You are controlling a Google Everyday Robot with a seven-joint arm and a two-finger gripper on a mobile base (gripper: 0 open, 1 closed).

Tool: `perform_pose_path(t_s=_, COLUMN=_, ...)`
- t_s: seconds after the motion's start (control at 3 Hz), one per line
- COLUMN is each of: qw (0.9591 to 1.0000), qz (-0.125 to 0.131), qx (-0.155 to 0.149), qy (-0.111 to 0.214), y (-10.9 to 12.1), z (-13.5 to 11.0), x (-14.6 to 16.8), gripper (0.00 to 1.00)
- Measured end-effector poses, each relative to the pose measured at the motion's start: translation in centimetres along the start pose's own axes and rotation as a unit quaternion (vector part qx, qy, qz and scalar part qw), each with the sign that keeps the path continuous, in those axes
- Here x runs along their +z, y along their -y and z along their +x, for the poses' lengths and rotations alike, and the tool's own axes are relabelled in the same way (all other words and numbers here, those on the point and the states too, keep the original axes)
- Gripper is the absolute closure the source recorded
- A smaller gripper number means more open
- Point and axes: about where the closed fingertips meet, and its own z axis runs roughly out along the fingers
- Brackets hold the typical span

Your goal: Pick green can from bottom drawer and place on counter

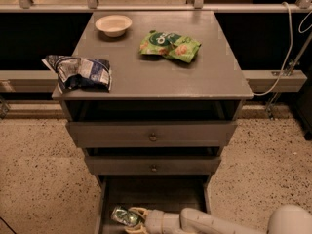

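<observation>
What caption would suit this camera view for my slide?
Gripper at the green can in the open bottom drawer; bowl, green bag and blue bag on the counter.

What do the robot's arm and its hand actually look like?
The arm is smooth and off-white, built of rounded tube-like segments, with a bulging dome-shaped joint at the lower right. Its gripper, down in the bottom drawer beside the green can, is pale yellowish. No cables or markings show.
</observation>
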Motion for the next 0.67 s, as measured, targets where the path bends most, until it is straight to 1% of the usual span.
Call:
perform_pose_path(t_s=0.33, qw=0.9924, qz=-0.120, qx=-0.024, qy=0.010, y=-5.6, z=-6.0, x=-3.0, gripper=1.00)
perform_pose_path(t_s=0.67, qw=0.9812, qz=-0.183, qx=-0.054, qy=0.030, y=-6.1, z=-11.2, x=-7.0, gripper=1.00)
